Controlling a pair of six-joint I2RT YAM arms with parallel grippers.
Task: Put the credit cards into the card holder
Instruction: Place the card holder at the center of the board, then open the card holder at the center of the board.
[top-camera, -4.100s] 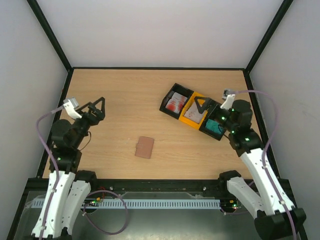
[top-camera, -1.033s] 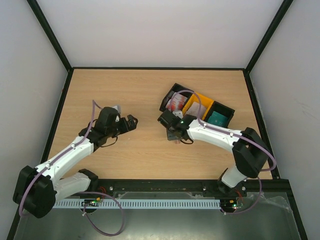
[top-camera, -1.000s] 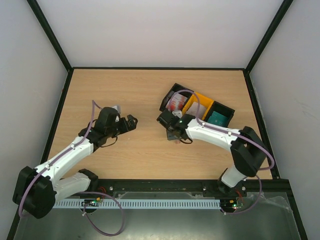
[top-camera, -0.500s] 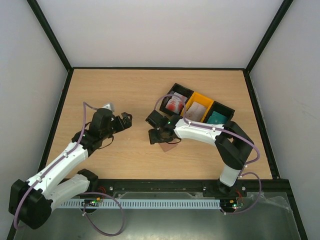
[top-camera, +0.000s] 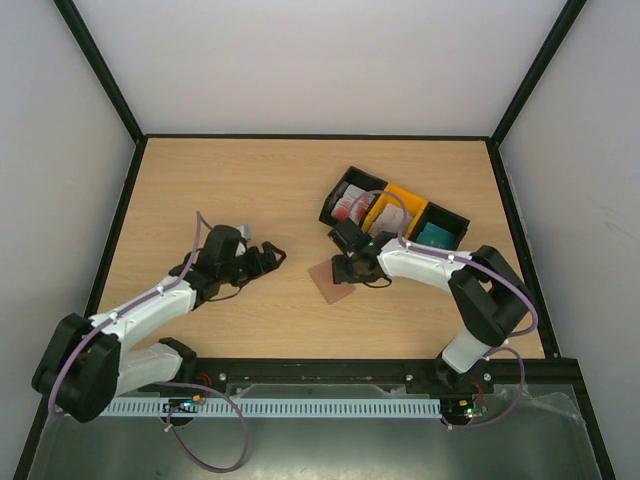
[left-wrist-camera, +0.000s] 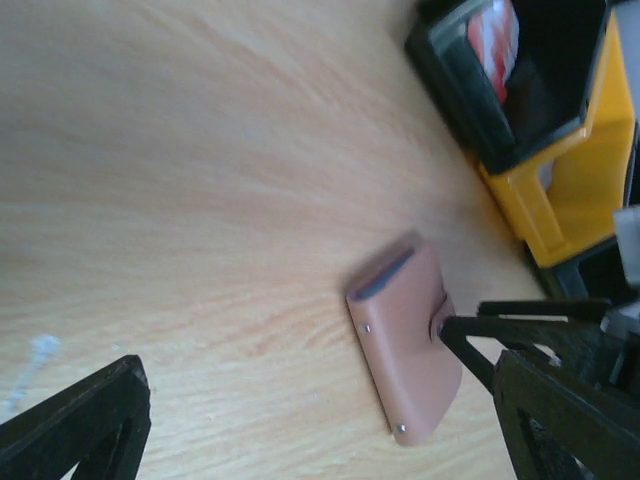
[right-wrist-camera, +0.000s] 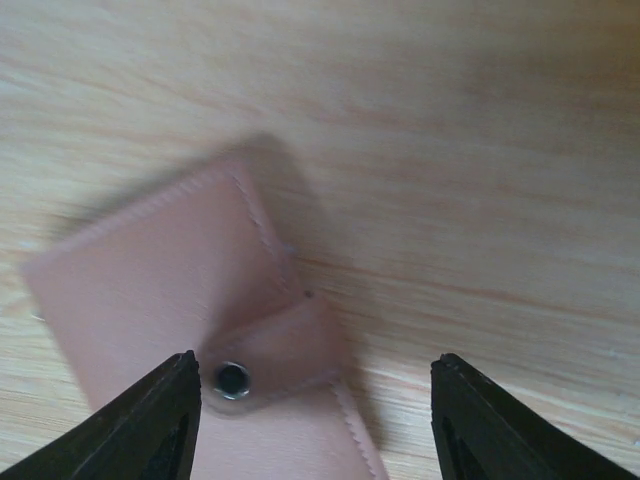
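Right hand (top-camera: 351, 268) spread over your card holder (top-camera: 329, 281), trays (top-camera: 412, 196) close behind; left hand (top-camera: 268, 256) released, well inside worktop (top-camera: 220, 180) edge.

I work in a robot lab test cell: a wood-grain tabletop (top-camera: 230, 180) boxed in by plain white panels (top-camera: 320, 60) on black frame rails (top-camera: 102, 72), with a slotted cable duct (top-camera: 300, 408) and purple cables (top-camera: 246, 432) along the near edge.

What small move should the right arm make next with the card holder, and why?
Probably lower the right gripper and close on the snap tab. The card holder lies flat on the table and looks snapped shut; the open fingers straddle its tab end, and the credit cards cannot enter until it opens.
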